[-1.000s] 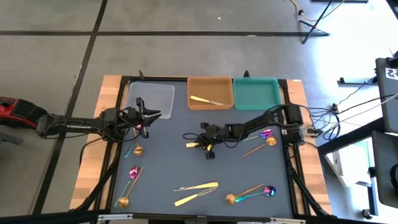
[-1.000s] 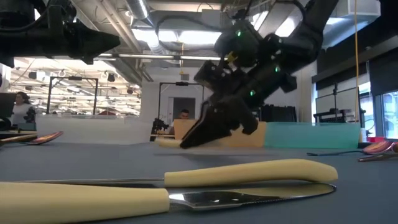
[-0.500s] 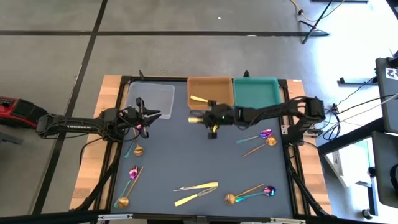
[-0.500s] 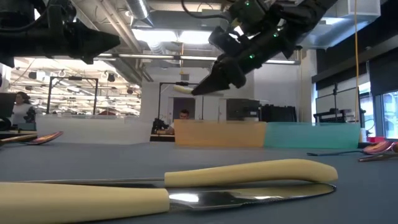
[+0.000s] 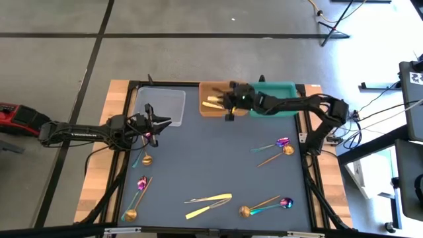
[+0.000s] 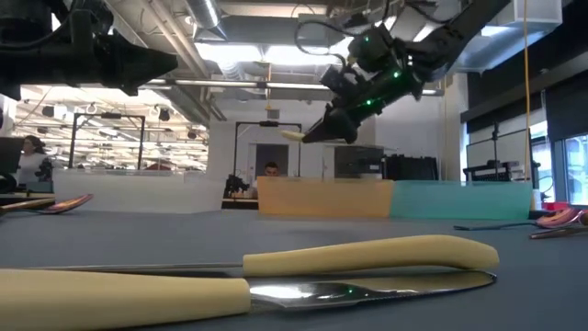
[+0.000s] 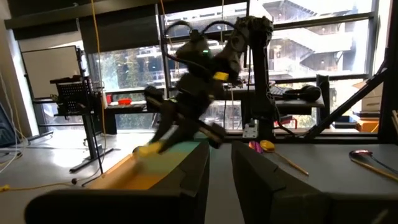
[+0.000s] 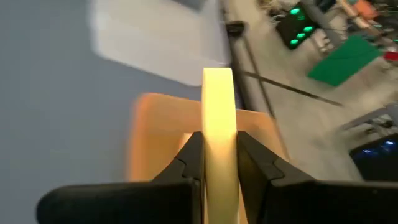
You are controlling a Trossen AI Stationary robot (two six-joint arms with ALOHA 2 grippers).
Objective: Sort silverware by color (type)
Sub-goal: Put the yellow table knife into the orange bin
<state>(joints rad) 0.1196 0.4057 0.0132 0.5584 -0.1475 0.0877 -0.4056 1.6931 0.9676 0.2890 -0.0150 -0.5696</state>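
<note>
The right gripper (image 5: 225, 102) hangs above the orange tray (image 5: 242, 110), its fingers (image 8: 255, 163) clamped on the handle of a pale yellow knife (image 8: 219, 130) that juts out past the tips. One knife (image 5: 211, 104) of the same colour already lies in that tray, so this looks like the drop-off. To do it well, the gripper should come lower and centre the knife inside the walls before letting go, so it lands flat and does not bounce onto the rim. The left gripper (image 5: 156, 123) waits by the clear tray (image 5: 173, 98), fingers slightly parted and empty.
</note>
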